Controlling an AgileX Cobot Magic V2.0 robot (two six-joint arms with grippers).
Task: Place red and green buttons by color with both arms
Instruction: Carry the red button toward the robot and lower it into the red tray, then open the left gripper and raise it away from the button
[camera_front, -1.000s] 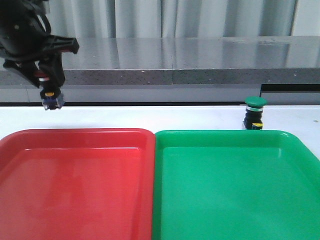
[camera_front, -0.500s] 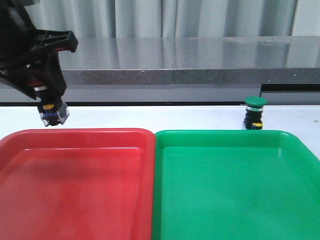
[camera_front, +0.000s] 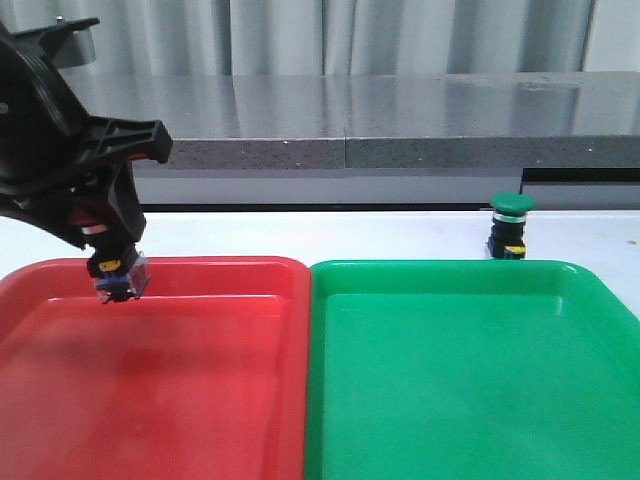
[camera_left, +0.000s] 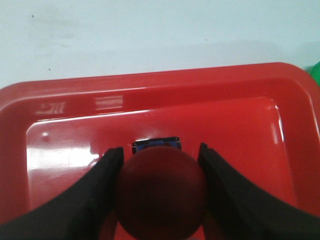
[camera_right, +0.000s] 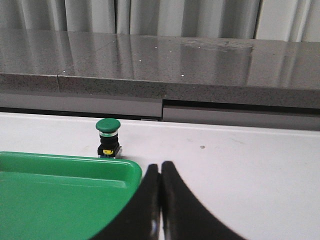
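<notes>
My left gripper (camera_front: 112, 262) is shut on the red button (camera_left: 162, 192), its dark red cap between the jaws and its black and yellow body (camera_front: 117, 278) hanging just above the far left part of the red tray (camera_front: 200, 400). In the left wrist view my left gripper (camera_left: 160, 155) is over the red tray (camera_left: 240, 100). The green button (camera_front: 510, 228) stands upright on the white table behind the green tray (camera_front: 470, 380). It also shows in the right wrist view (camera_right: 108, 137). My right gripper (camera_right: 160, 172) is shut and empty, beside the green tray's corner (camera_right: 75, 200).
The red and green trays lie side by side at the front. A grey stone ledge (camera_front: 400, 130) runs along the back of the white table (camera_front: 380, 235).
My left gripper has moved down and nearer with the red button, from above the table behind the red tray to just over the tray's far left part. The green button has not moved.
</notes>
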